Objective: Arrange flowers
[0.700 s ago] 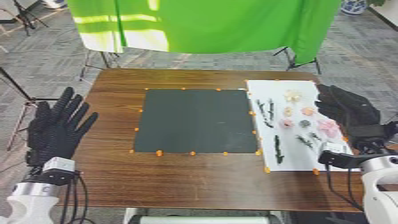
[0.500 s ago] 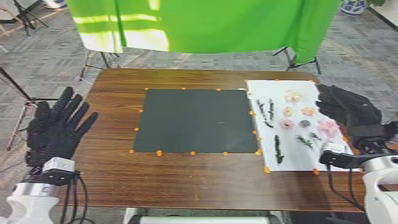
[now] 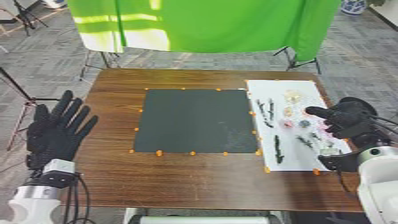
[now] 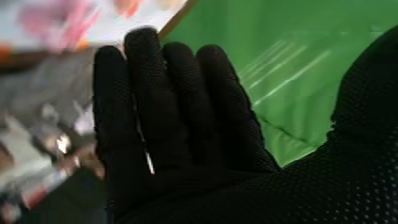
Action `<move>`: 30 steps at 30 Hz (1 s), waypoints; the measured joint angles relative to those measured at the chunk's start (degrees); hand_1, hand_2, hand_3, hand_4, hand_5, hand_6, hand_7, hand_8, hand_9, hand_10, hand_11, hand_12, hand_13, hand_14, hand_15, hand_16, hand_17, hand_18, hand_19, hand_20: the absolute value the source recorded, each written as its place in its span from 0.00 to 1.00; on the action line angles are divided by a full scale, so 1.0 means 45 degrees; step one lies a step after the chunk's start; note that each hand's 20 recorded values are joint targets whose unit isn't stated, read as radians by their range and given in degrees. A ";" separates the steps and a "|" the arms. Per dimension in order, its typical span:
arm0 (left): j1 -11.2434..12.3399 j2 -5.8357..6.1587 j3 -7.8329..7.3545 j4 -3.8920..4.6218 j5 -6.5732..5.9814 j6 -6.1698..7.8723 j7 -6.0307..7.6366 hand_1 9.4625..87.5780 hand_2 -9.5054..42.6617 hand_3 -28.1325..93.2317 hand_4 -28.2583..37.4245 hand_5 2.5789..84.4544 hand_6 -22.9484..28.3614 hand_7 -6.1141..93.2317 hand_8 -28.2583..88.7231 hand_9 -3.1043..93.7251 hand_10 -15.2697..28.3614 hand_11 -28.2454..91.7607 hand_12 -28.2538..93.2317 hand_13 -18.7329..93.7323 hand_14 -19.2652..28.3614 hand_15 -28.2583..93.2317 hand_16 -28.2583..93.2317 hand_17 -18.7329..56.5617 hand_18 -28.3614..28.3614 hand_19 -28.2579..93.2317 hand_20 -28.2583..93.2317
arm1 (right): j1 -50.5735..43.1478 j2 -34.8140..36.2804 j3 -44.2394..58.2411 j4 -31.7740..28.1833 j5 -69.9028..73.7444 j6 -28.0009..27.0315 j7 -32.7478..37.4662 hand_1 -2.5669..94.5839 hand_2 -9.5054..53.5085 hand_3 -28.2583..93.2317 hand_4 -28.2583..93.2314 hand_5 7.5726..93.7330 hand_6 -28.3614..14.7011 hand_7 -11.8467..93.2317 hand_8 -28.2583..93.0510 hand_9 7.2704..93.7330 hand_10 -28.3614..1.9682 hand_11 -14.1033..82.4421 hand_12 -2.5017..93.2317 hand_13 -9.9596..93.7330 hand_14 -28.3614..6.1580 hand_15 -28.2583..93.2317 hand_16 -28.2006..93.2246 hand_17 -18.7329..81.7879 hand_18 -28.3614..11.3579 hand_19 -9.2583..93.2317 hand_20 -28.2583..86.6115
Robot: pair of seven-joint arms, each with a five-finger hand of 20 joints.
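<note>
Over the right side of the white sheet [image 3: 265,87], here's your right hand [image 3: 357,119], its fingers straight and lying nearly together, the thumb held well apart, and no flower pinched that you can see. Just beyond the fingertips in the wrist view there's a pink flower [image 4: 60,22], down on the white. Move outward and the rest of the spread comes up: a cream flower [image 3: 293,95] toward the far end, a small pink bloom [image 3: 287,123], a grey-green rosette [image 3: 305,123] beside it, a leafy sprig [image 3: 306,142], and a long dark stem [image 3: 278,150] nearer you. Next door sits the dark mat [image 3: 191,120], edged with orange markers, and that looks like your canvas. So, the score: every flower and stem you can make out is on the white sheet, which means the arranging looks unstarted, and you have the whole lot left to pick, carry across and place. Out on the far left, your left hand [image 3: 55,130] waits palm-flat, fingers spread, at the brown table's [image 3: 178,182] edge.
</note>
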 measured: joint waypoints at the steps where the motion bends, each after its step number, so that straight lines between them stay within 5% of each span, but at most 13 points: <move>1: 0.0005 0.0000 0.0032 0.0000 -0.0043 0.0066 0.0007 0.19 0.47 0.72 0.00 0.34 0.57 0.06 0.19 0.25 0.61 0.30 0.26 0.25 0.61 0.31 0.17 0.16 0.70 0.41 0.28 | 0.0001 0.0181 -0.0146 0.0003 -0.0371 0.0160 0.0261 0.24 0.04 0.78 0.04 0.62 0.50 0.37 0.13 0.63 0.27 0.52 0.26 0.67 0.32 0.65 0.37 0.44 0.11 0.79 0.45; 5: 0.0014 0.0000 0.0171 0.0000 -0.0306 0.0375 0.0063 0.21 0.49 0.69 0.00 0.35 0.57 0.07 0.19 0.25 0.62 0.30 0.26 0.25 0.61 0.31 0.17 0.16 0.70 0.41 0.28 | 0.0477 0.0871 -0.1251 0.0131 -0.2724 -0.0094 0.2121 0.23 0.05 0.75 0.05 0.68 0.50 0.36 0.14 0.69 0.26 0.55 0.27 0.71 0.31 0.70 0.38 0.48 0.07 0.87 0.45; 12: -0.0044 0.0037 0.0364 0.0009 -0.0312 0.0421 0.0116 0.25 0.53 0.61 0.00 0.35 0.57 0.07 0.19 0.26 0.62 0.31 0.26 0.26 0.63 0.32 0.17 0.16 0.71 0.42 0.28 | 0.1411 0.1447 -0.1833 0.0132 -0.4848 -0.5277 0.2573 0.21 0.13 0.72 0.06 0.78 0.51 0.35 0.16 0.80 0.28 0.54 0.30 0.78 0.32 0.72 0.41 0.53 0.02 0.94 0.45; 19: -0.0076 0.0041 0.0635 0.0073 -0.0494 0.0352 0.0239 0.38 0.60 0.35 0.06 0.36 0.58 0.06 0.19 0.27 0.63 0.30 0.27 0.29 0.66 0.31 0.19 0.16 0.73 0.41 0.29 | 0.2788 0.1819 -0.3797 0.0395 -0.3131 -0.5879 0.3023 0.21 0.17 0.71 0.06 0.82 0.53 0.34 0.16 0.85 0.29 0.52 0.30 0.81 0.32 0.71 0.42 0.57 0.04 0.96 0.44; 23: -0.0079 0.0042 0.0789 0.0091 -0.0855 0.0332 0.0352 0.39 0.60 0.34 0.08 0.36 0.57 0.06 0.19 0.28 0.63 0.30 0.27 0.29 0.66 0.31 0.19 0.16 0.73 0.41 0.29 | 0.2951 0.1543 -0.3656 0.0390 -0.2758 -0.6726 0.3006 0.22 0.17 0.71 0.06 0.82 0.53 0.33 0.16 0.85 0.29 0.50 0.30 0.82 0.33 0.70 0.43 0.57 0.05 0.96 0.44; 30: -0.0102 0.0037 0.0836 0.0122 -0.0830 0.0332 0.0334 0.37 0.59 0.38 0.05 0.36 0.57 0.07 0.19 0.28 0.63 0.30 0.27 0.29 0.66 0.32 0.19 0.16 0.73 0.41 0.29 | 0.3428 0.1330 -0.4610 0.0715 -0.2851 -0.8081 0.3437 0.24 0.17 0.70 0.06 0.82 0.53 0.31 0.16 0.86 0.29 0.48 0.29 0.82 0.33 0.68 0.43 0.57 0.06 0.96 0.42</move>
